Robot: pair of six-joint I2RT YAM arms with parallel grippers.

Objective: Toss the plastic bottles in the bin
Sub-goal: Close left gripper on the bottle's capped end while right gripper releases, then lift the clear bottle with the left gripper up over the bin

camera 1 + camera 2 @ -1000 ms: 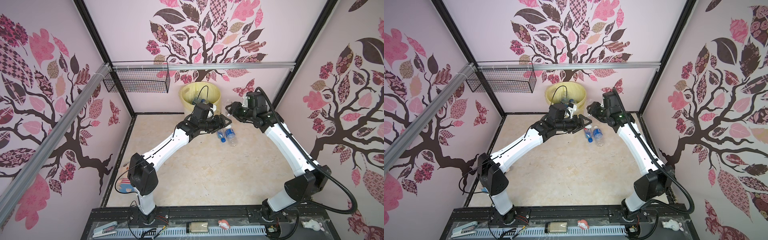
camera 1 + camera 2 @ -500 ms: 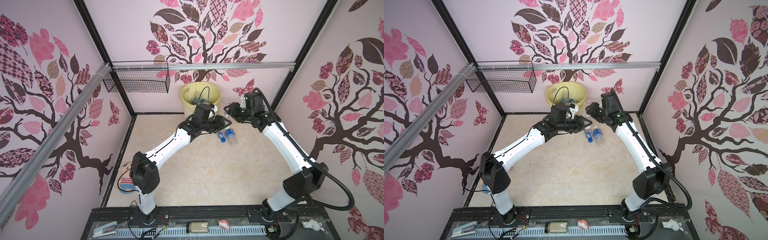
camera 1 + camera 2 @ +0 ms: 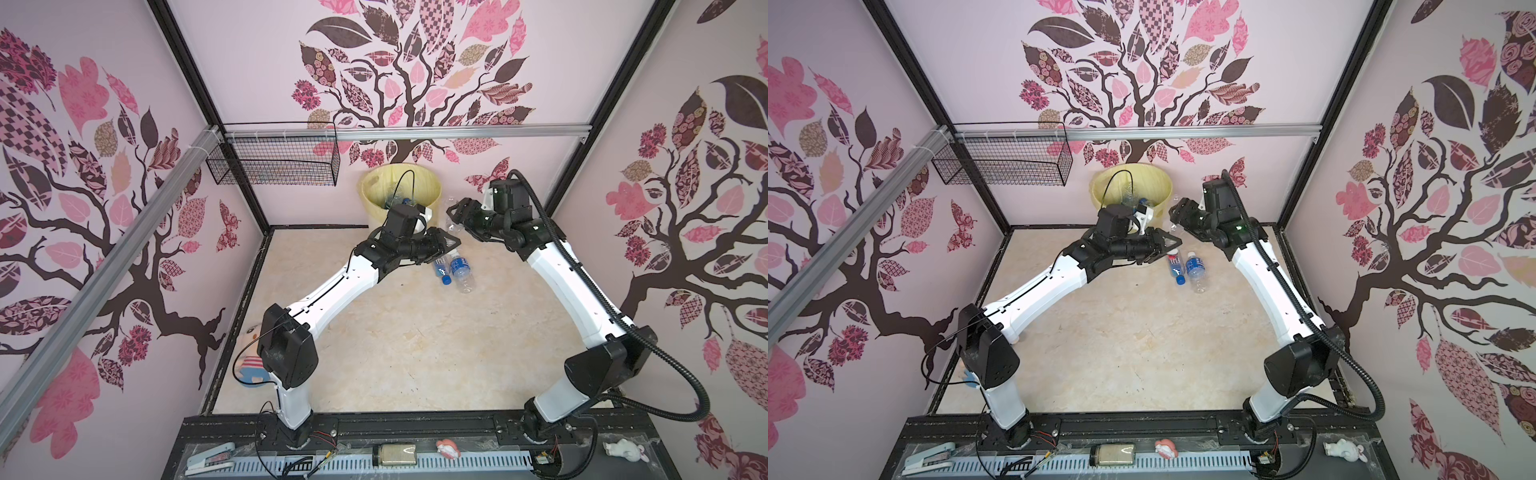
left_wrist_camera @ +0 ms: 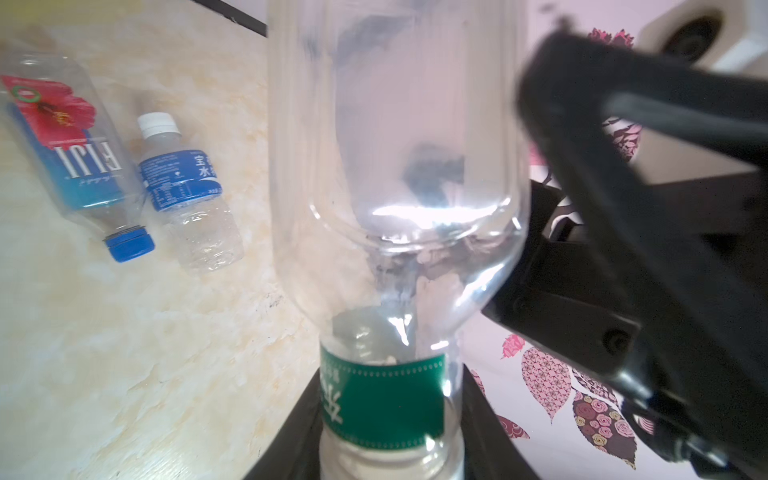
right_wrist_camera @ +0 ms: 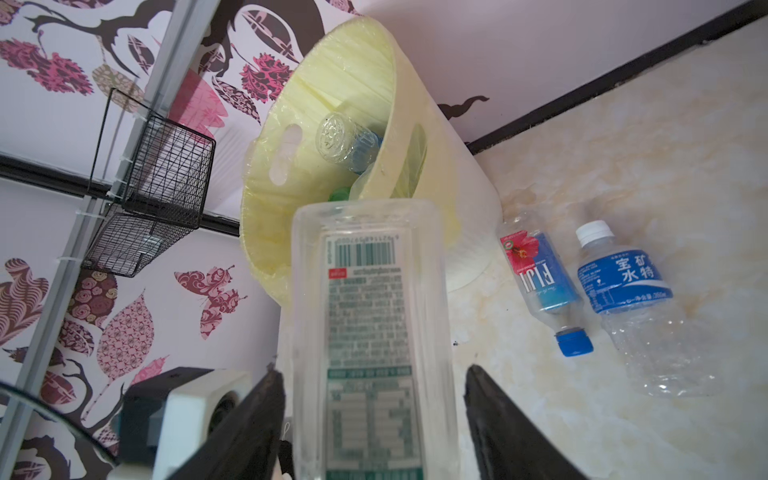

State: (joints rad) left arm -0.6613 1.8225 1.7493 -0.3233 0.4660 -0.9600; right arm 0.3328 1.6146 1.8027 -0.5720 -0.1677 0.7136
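The left gripper is clamped on the green-label bottle at its neck end, just beside the bin. The right gripper stands open around its other end. The right should back straight off first; then the left should lift the bottle above the rim before letting go.

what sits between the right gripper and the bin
The clear green-labelled bottle: in the right wrist view it runs from the right gripper, jaws open either side, toward the bin.
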